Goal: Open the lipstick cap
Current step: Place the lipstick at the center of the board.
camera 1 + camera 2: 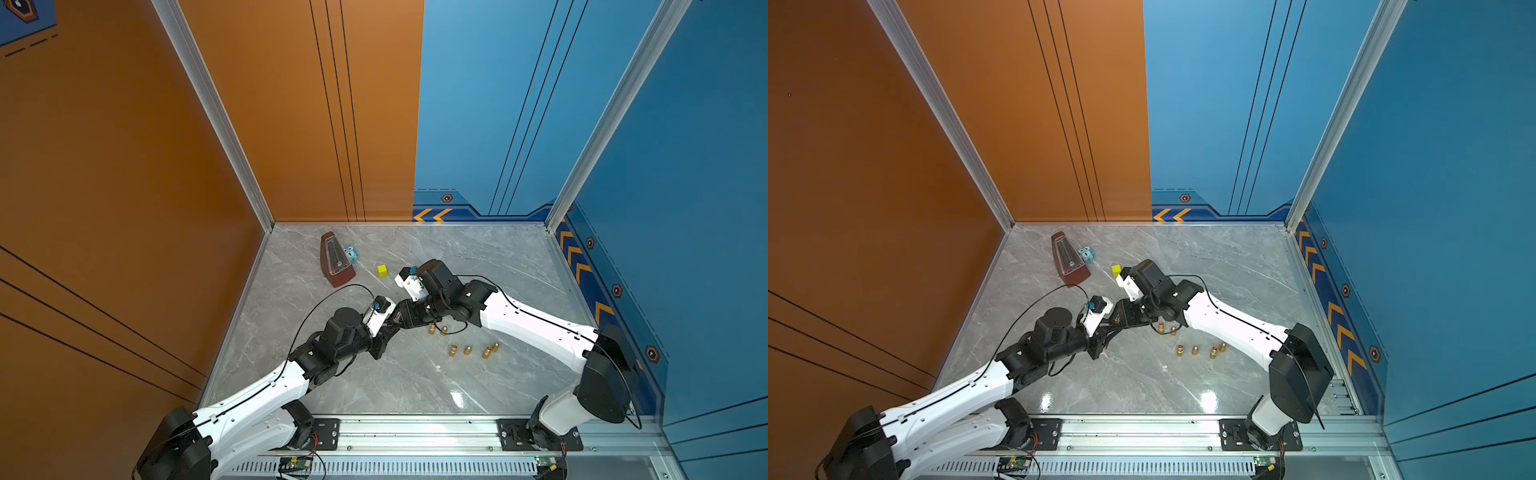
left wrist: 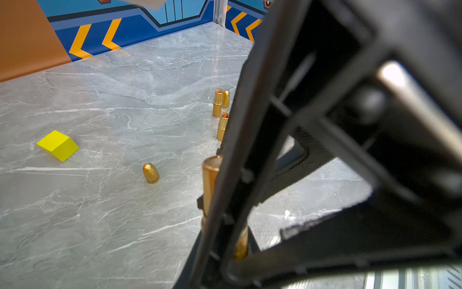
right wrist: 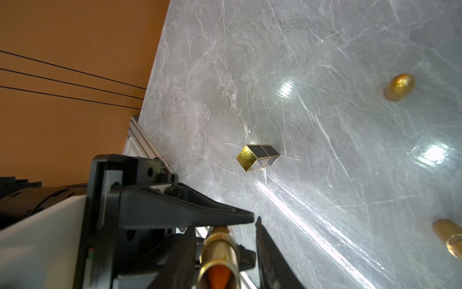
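1. Grey marble table [image 1: 415, 386] fills the lower middle of both top views, with the orange wall [image 1: 124, 166] at frame left and the blue wall [image 1: 685, 166] at frame right. Your two arms meet near frame centre.
2. Your left gripper [image 1: 390, 331] is clamped tight on the lipstick [image 3: 220, 246], which it holds off the table at that meeting point.
3. Your right gripper [image 1: 401, 320] straddles the same gold tube. A gap shows beside one of its fingers [image 3: 263, 252], so it has no grip yet.
4. The right wrist view looks into the tube's mouth and shows the orange stick bare. The cap looks already off, so I judge that only setting the lipstick down is left.
5. Just right of and below frame centre, three gold tubes [image 1: 453, 350] stand uncapped, each with one of the loose caps [image 1: 467, 350] beside it.
6. Both grippers hide the held lipstick in the top views.
7. You cannot tell which cap belongs to it. A lone cap [image 2: 150, 173] shows in the left wrist view, and I cannot find it from above.
8. A black-and-gold case [image 3: 257, 157] appears only in the right wrist view. You cannot tell whether it is capped.
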You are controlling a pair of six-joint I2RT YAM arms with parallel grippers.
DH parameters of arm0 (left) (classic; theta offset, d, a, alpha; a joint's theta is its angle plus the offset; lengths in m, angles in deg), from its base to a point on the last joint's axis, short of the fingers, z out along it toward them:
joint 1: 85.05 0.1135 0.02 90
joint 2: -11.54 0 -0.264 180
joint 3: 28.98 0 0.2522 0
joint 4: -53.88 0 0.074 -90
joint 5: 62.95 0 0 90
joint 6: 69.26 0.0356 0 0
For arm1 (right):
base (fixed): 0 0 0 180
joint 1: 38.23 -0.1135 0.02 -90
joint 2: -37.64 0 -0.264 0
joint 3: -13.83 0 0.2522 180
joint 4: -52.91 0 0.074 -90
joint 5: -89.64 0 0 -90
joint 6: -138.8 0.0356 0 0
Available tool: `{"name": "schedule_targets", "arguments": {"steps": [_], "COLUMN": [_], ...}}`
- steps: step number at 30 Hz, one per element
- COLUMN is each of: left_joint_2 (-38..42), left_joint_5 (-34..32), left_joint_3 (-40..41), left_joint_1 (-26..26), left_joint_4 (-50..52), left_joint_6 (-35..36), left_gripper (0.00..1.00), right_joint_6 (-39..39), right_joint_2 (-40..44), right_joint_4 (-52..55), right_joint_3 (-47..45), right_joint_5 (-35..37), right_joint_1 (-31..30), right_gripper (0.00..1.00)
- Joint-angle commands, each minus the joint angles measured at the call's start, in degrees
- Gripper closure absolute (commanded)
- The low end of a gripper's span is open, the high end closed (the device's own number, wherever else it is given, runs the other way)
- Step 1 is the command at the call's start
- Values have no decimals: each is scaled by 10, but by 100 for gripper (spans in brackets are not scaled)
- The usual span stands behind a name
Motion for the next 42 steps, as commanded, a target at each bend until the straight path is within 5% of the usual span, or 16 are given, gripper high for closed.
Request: {"name": "schedule_targets", "arguments": {"steps": [1,18,23,26,35,42], "left_joint_2": [-1,3,12,16,25,24], "left_joint_5": [-11,-48,-65,-83,-114,-139], "left_joint_3": [-24,-19,-6,-1,3,-2], "left_joint_1": [-5,-6,-3,3,27,47], "left_joint_4": [-12,-11,-8,15,82,98], "left_joint_6": [14,13,7,1,-18,-38], "left_gripper": [100,99,50,37,15,2], "right_joint_6": [11,-2,-19,-27,-57,-72], "right_joint_2": [-5,-1,-2,-10,-73,-154], "right_joint_4": [-18,-6,22,38,20,-57], "right_joint_3": [-1,8,24,31,30,30], "right_joint_5": [6,50,117,179,354,373], "right_joint_1": [-5,-9,-8,-5,4,25], "right_gripper": [65,82,82,82,83,84]}}
